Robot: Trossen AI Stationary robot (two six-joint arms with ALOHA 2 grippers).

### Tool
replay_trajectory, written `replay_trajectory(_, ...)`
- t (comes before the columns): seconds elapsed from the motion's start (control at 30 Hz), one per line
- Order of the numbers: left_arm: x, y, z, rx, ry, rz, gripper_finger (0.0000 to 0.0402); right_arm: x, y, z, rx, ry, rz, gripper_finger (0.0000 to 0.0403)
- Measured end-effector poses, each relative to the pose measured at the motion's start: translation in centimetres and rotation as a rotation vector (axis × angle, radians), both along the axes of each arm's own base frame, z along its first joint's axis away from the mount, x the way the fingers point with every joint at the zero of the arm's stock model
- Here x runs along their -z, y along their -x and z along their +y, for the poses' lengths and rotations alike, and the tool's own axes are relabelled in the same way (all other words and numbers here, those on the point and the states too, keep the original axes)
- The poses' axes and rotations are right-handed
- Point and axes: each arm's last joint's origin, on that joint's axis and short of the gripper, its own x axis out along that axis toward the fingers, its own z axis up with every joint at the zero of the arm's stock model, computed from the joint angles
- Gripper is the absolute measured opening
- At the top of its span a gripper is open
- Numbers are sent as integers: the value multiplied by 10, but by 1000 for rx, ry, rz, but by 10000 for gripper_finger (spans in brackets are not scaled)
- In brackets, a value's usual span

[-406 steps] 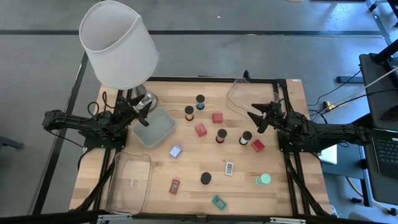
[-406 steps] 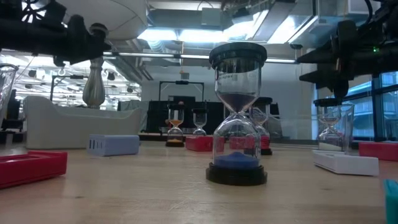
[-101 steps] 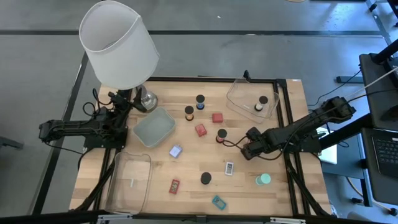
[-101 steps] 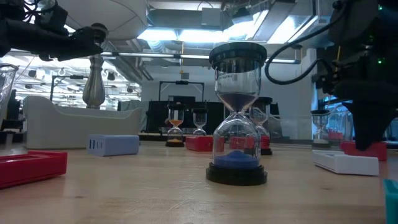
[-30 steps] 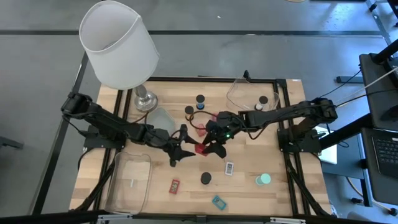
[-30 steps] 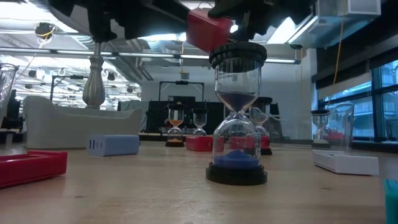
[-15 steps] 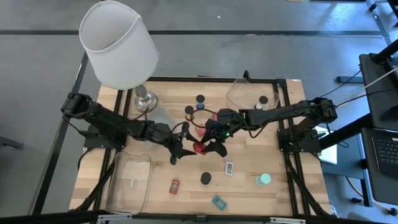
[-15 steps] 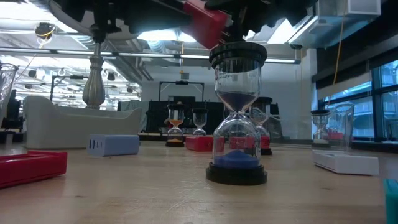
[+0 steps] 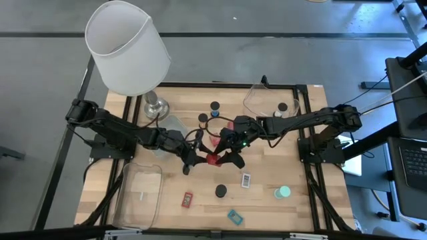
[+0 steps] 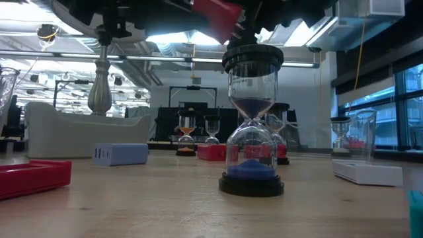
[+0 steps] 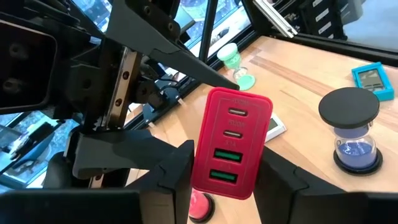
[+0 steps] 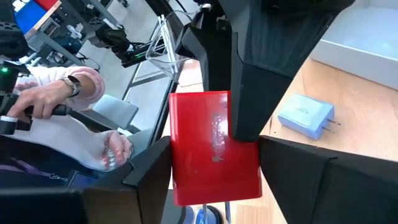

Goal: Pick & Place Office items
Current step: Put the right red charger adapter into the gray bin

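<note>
A red block with a row of ports (image 11: pixel 231 143) hangs in the air over the middle of the table (image 9: pixel 212 159), high in the low view (image 10: pixel 218 16). My left gripper (image 9: pixel 202 157) reaches it from the table's left side and my right gripper (image 9: pixel 222 155) from the right; both are shut on it. Other office items stand or lie on the wood: dark-capped hourglasses (image 9: pixel 221 191), a white-labelled piece (image 9: pixel 245 179), a green disc (image 9: pixel 283 193), a small red piece (image 9: pixel 187 199), a teal piece (image 9: pixel 233 216). My left gripper pinches the red block by its two long sides (image 11: pixel 202 174) between its two fingers, at the end nearest that gripper. The fingers come nearly level from the table's left. The block is lifted clear of the table, its port face showing. My right gripper pinches the same block by its two sides (image 12: pixel 179 168), at the opposite end, between its two fingers. It comes from the table's right, slanting a little down. One left finger (image 12: pixel 249 74) lies over the block's plain face beyond.
A white-shaded lamp (image 9: pixel 127 47) stands at the far left. Clear trays sit at the near left (image 9: pixel 140 193), under my left arm (image 9: pixel 170 127) and at the far right (image 9: pixel 270 107). A light blue block (image 12: pixel 305 115) lies below the grippers. A person's hands (image 12: pixel 62 106) show beyond the table.
My left gripper has moved a little toward the table's right, onto the red block that my right gripper holds up, and has shut on it. The block has tipped slightly while staying in the air; my right gripper has rolled a little in place.
</note>
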Motion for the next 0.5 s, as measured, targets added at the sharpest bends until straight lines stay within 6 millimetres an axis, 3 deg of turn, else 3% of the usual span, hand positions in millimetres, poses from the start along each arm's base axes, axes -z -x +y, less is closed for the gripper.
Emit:
replay_trajectory(0.23,0,0,0,0,1,0,123,0,0,0,3,-5,2,227)
replay_trajectory(0.5,0,0,0,-17,44,1,122,-1,-1,-4,11,-9,-12,295)
